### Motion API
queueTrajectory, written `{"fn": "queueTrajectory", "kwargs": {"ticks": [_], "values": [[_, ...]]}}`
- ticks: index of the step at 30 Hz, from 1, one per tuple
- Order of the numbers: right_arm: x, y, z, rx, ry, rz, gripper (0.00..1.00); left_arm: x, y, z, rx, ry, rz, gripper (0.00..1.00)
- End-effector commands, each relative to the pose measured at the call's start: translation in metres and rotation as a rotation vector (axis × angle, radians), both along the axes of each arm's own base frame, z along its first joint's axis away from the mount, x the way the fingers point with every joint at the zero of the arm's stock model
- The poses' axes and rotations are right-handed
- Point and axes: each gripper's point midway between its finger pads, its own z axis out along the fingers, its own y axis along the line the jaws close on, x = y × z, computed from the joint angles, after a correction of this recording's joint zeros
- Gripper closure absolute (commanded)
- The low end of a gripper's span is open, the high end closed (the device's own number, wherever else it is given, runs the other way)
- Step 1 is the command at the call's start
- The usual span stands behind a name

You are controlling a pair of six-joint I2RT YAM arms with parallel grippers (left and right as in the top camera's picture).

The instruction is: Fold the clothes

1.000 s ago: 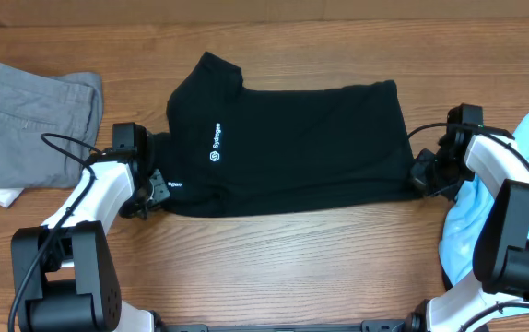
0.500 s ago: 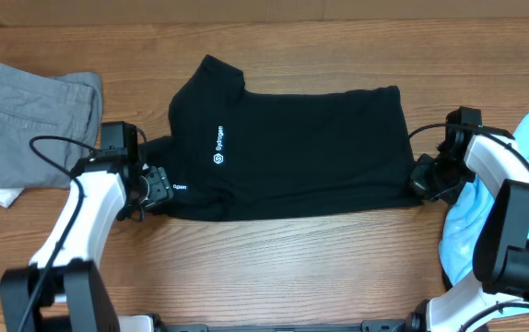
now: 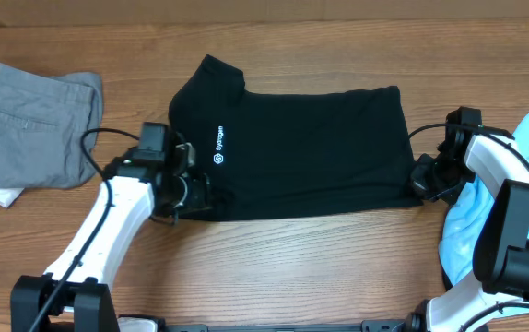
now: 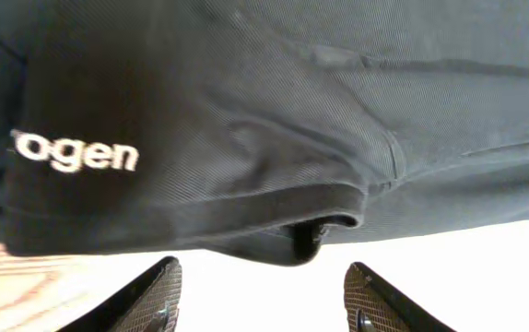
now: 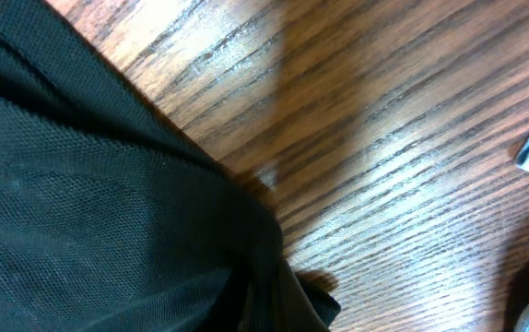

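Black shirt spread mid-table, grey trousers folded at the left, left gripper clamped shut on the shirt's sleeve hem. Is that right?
Not quite. The left gripper is open, not clamped: the left wrist view shows its fingers apart with the sleeve hem ahead of them, ungripped. The black shirt does lie spread across the middle of the table, grey trousers folded at the left.
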Motion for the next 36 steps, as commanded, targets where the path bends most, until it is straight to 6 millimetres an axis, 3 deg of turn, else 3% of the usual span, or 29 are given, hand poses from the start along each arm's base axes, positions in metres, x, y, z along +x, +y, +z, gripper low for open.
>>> {"fn": "queueTrajectory", "kwargs": {"ticks": [1, 8, 14, 19, 23, 26, 28, 32, 36], "values": [[-0.010, -0.011, -0.007, -0.056, 0.041, -0.015, 0.96, -0.002, 0.000, -0.001, 0.005, 0.027, 0.120, 0.39], [-0.009, -0.012, -0.007, -0.057, 0.035, -0.015, 0.96, 0.000, -0.002, -0.006, -0.020, 0.083, 0.282, 0.39], [-0.008, -0.012, -0.007, -0.057, 0.034, -0.016, 0.96, -0.002, -0.010, -0.025, -0.034, 0.158, 0.311, 0.37], [-0.008, -0.012, -0.007, -0.057, 0.034, -0.015, 0.96, 0.012, -0.017, -0.035, -0.068, 0.138, 0.310, 0.38], [-0.009, -0.012, -0.007, -0.057, 0.035, -0.015, 0.96, 0.030, -0.020, -0.031, -0.092, 0.064, 0.302, 0.54], [-0.008, -0.012, -0.007, -0.057, 0.034, -0.015, 0.96, 0.036, -0.019, -0.029, -0.094, 0.042, 0.300, 0.85], [-0.008, -0.012, -0.007, -0.058, 0.033, -0.015, 0.96, 0.038, -0.019, -0.028, -0.096, 0.034, 0.298, 0.96], [-0.008, -0.012, -0.008, -0.058, 0.031, -0.015, 0.96, 0.044, -0.020, -0.025, -0.105, 0.009, 0.297, 0.96], [-0.008, -0.012, -0.008, -0.058, 0.031, -0.011, 0.96, 0.066, -0.020, -0.009, -0.121, -0.064, 0.279, 0.96]]}}
